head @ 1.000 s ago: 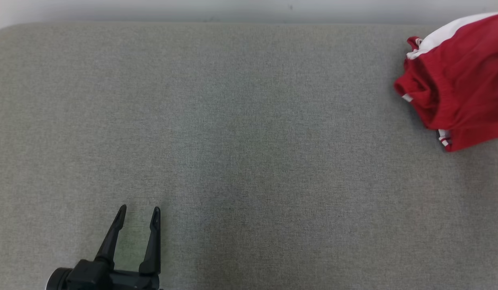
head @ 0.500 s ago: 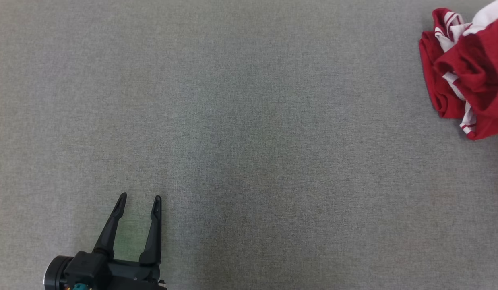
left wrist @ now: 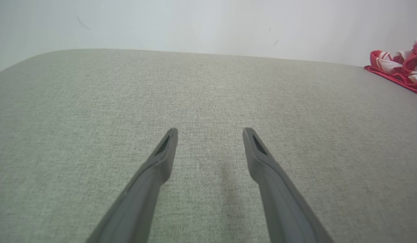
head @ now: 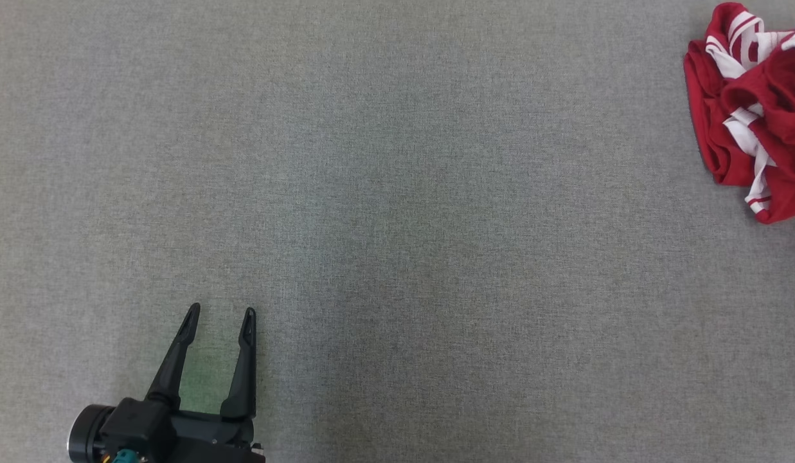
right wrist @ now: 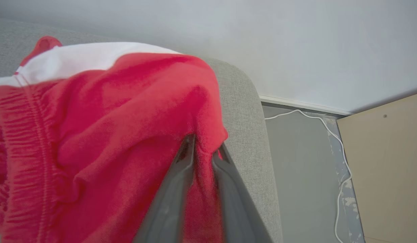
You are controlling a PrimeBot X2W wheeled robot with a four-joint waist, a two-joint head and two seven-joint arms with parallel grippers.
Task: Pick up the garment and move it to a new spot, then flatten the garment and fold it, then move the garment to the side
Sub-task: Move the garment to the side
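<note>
Where the grey padded surface [head: 397, 193] ends on the right, the garment [head: 750, 116] lies bunched, long axis near-to-far; white cable [right wrist: 329, 131] on the floor beyond. Right gripper [right wrist: 206, 143] fingers are letting go of red fabric; left gripper [head: 220, 312] fingers spread.

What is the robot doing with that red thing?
The robot's right gripper is letting go of a fold of the red and white garment, which lies crumpled at the far right of the gray padded surface. Its left gripper is open at the near left, holding nothing. The garment is not flattened or folded yet.
</note>
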